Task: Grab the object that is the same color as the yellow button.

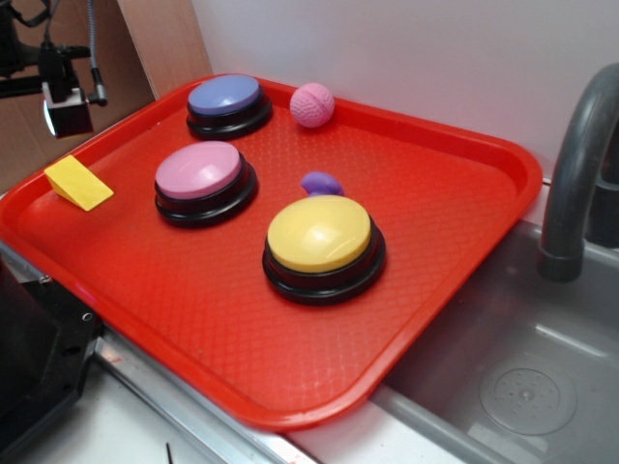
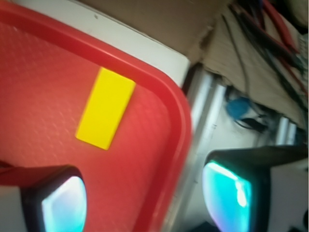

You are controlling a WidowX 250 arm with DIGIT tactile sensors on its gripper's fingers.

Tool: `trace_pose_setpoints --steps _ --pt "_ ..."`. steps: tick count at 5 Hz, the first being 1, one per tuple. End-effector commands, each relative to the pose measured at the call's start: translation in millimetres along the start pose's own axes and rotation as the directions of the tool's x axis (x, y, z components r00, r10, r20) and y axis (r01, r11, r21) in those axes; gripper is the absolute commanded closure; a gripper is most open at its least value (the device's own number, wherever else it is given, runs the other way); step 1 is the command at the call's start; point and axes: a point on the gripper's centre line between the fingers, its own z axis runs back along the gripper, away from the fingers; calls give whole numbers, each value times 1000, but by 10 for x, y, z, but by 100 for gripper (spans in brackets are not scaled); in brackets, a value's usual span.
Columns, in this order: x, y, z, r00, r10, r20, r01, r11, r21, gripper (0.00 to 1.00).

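A WidowX claw (image 2: 137, 200) hangs above the corner of a red tray (image 1: 455, 145), its two fingers spread wide apart and holding nothing. The yellow wedge block (image 2: 105, 108) lies flat ahead of the fingertips, just inside the tray's raised rim and not yet between them. One finger (image 2: 234, 195) sits beyond the rim, over the counter edge. Descending from here, that finger could strike or hook the rim and shove the tray, and the wedge's sloped face could squirt out of a pinch. The arm appears pitched steeply downward, its camera looking nearly straight at the tray. The yellow button (image 1: 321, 237) stands well apart from the claw.
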Motion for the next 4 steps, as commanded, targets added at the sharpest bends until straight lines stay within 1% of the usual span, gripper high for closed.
trace_pose_setpoints --steps 1,2,3,4 --pt "232 -79 -292 992 73 107 -73 997 -6 0" --pt "239 -106 -338 984 97 150 -95 995 -17 0" --pt "258 -104 -368 976 127 179 -120 992 -49 0" --pt "307 -89 -478 976 148 158 -139 988 -66 0"
